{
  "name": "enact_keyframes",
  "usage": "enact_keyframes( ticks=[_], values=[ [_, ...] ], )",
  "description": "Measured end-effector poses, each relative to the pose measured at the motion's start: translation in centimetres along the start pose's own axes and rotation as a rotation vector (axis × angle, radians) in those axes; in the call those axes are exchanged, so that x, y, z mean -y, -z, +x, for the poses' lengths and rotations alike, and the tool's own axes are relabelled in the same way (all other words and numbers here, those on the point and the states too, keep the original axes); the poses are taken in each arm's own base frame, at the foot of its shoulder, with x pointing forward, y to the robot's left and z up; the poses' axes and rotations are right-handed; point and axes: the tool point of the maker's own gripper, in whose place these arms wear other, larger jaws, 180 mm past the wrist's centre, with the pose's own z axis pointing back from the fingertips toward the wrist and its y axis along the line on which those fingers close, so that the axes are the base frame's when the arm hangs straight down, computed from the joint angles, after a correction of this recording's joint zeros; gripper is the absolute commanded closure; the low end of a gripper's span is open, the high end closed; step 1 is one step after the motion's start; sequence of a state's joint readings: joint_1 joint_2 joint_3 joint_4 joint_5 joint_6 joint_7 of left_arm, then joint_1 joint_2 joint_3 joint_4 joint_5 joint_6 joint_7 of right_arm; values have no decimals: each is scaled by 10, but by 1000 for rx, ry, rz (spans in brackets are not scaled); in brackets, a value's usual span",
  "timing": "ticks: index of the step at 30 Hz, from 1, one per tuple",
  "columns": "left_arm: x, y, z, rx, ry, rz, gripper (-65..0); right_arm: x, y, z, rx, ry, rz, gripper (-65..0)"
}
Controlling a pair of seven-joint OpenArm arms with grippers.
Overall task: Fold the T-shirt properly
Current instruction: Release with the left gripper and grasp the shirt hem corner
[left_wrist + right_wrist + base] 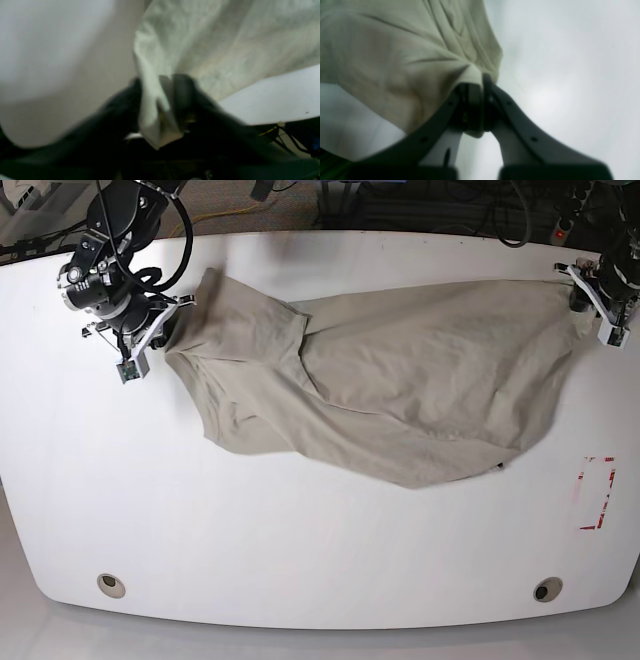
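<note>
— What's nearest on the white oval worktop (pixel 300 560)?
— Bare surface along the near edge, with a red rectangle mark (pixel 596 493) towards the near right corner.
— And the shirt?
— The plain beige, wrinkly thin-cotton T-shirt (pixel 400 380) lies stretched across the far half, sagging towards the middle.
— The claws?
— The right claw (pixel 158 332), by the far left corner, is clamped on one end. The left claw (pixel 590 298), at the far right corner, is letting go of the other.
</note>
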State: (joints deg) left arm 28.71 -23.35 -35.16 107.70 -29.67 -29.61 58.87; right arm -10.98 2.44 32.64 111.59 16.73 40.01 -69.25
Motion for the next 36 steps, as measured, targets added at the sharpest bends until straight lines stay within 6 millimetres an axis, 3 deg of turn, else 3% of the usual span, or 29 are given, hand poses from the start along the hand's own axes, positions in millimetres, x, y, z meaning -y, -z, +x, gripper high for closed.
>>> enact_keyframes(
  ticks=[3,8,15,19,22,24,31,36],
  values=[
    [3,1,1,2,3,-10,-501,-4,1,0,4,-2,15,0],
    [3,0,11,21,21,-3,-510,-3,0,0,3,0,11,0],
    [-13,-5,99,237,43,40,-515,-3,1,2,7,-2,12,0],
    [-14,20,124,212,35,39,-515,-3,1,5,13,-3,10,0],
    [-28,34,144,198,26,95,-515,-4,1,5,15,-3,17,0],
    [-34,46,150,177,9,109,-515,-3,1,5,16,-3,14,0],
    [-26,96,166,178,-62,11,-515,-2,1,8,23,0,10,0],
    [-15,123,163,123,-105,-61,-515,-3,1,10,31,0,13,0]
  ],
)
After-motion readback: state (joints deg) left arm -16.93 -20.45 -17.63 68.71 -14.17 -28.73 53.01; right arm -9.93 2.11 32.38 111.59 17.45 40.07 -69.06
